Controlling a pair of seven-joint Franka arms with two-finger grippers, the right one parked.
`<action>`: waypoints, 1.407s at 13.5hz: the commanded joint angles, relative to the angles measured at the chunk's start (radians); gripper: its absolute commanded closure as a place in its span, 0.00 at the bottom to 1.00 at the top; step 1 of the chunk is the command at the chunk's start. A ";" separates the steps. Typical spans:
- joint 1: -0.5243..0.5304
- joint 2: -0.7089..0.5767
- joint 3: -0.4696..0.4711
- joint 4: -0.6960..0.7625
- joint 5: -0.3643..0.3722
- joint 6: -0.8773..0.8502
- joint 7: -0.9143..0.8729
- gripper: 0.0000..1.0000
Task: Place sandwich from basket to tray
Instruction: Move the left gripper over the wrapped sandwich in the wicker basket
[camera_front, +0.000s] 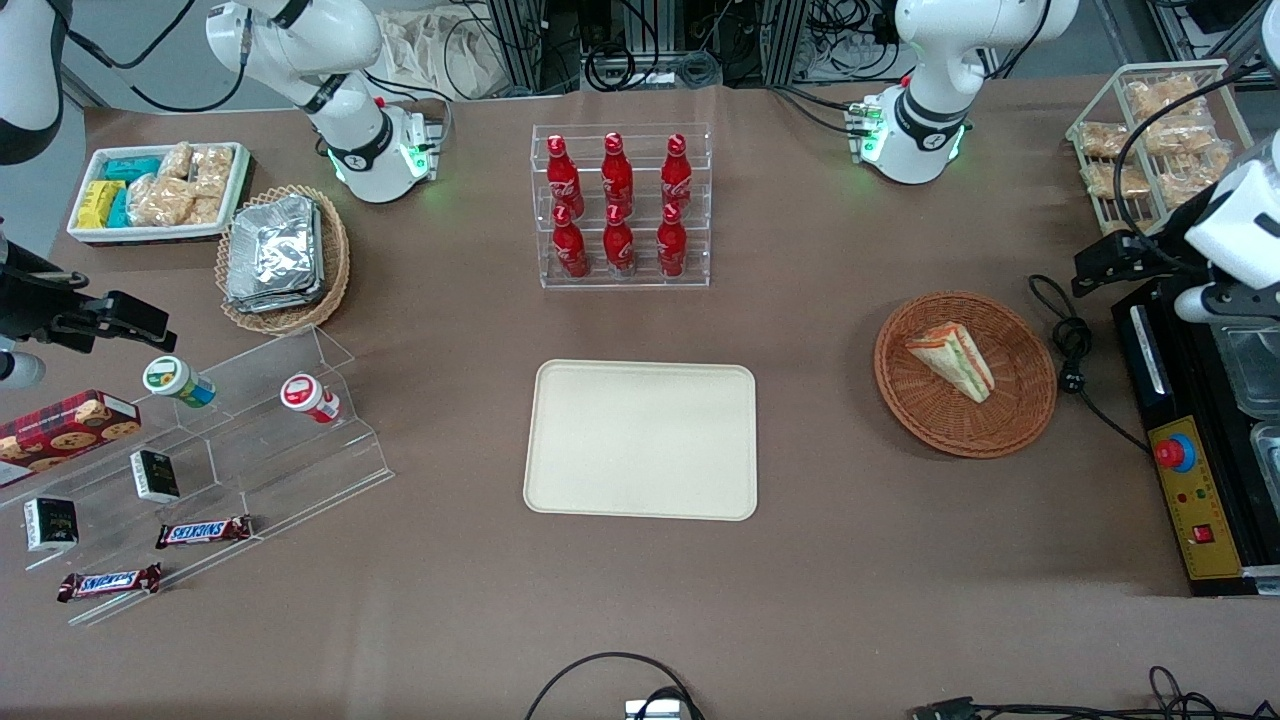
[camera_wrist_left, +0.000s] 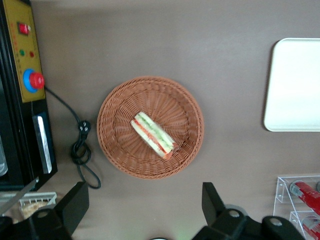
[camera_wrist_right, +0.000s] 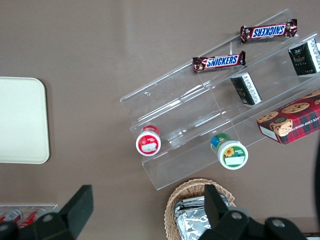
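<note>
Sandwich (camera_wrist_left: 153, 135) lies in basket (camera_wrist_left: 120, 150), w/ nothing on top of it. Gripper (camera_wrist_left: 142, 212) hangs high above basket, fingers (camera_wrist_left: 75, 202) spread wide, holding nothing. Black cable (camera_front: 1072, 345) beside basket, then control box (camera_front: 1190, 480). Tray (camera_front: 641, 440) well apart; bottle rack (camera_front: 620, 205) farther from the front camera.
</note>
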 joint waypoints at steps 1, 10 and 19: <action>0.001 -0.002 0.001 -0.062 0.022 0.019 -0.087 0.00; -0.008 -0.058 -0.004 -0.385 0.025 0.307 -0.392 0.00; -0.011 -0.101 -0.008 -0.704 0.037 0.657 -0.583 0.00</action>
